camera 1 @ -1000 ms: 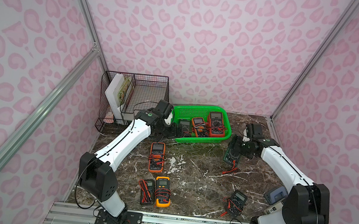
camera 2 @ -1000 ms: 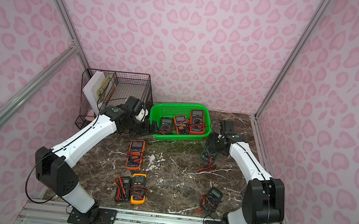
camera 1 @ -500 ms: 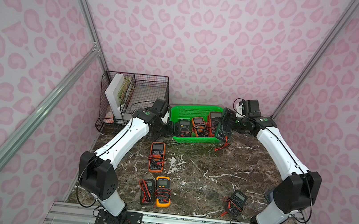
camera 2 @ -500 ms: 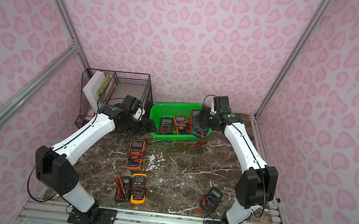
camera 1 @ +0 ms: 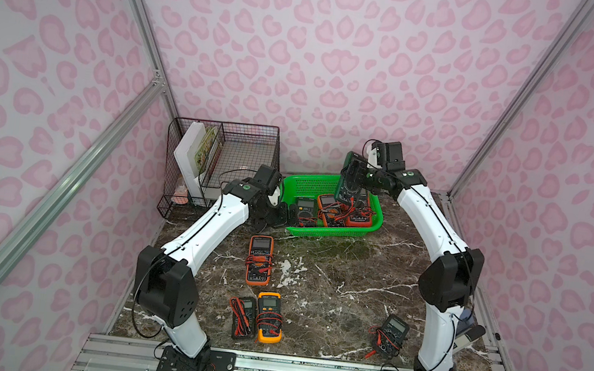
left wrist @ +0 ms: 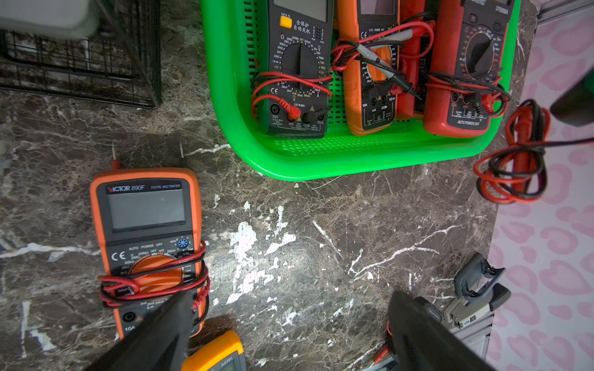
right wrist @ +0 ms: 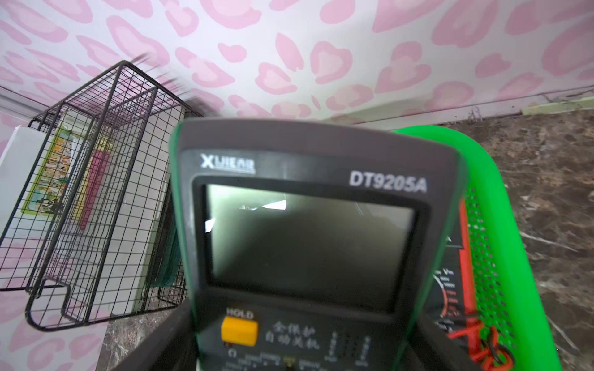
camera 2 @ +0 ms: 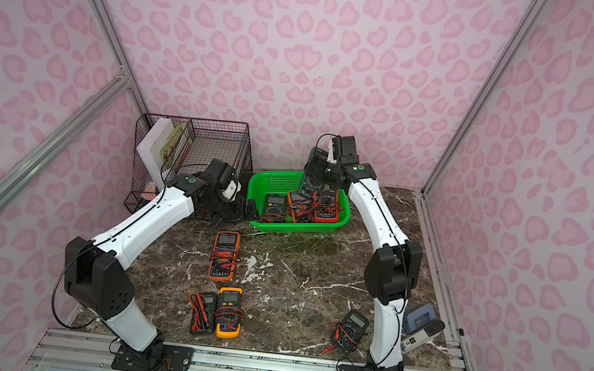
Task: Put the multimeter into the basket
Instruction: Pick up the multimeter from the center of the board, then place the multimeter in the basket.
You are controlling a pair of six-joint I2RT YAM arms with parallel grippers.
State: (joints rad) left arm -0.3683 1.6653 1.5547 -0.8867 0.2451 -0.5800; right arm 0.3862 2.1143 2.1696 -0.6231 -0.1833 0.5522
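Above the green basket (camera 1: 336,233), the right end effector (camera 1: 373,179) grasps the DT9205A multimeter (camera 1: 351,177), tilted, evidently positioned for lowering in; the left end effector (camera 1: 281,216) stands released beside the basket.

Readable labels
"VICTOR 890F" on the orange multimeter (left wrist: 146,244); "DT9205A" and "HOLD" on the green-edged multimeter (right wrist: 308,241); "AUTO POWER OFF" on the red multimeter (left wrist: 466,64).

R gripper (camera 1: 365,177) gripping green multimeter (camera 1: 350,182) over basket (camera 1: 332,232), 3 meters (camera 1: 327,211) inside, L gripper (camera 1: 279,216) beside basket end
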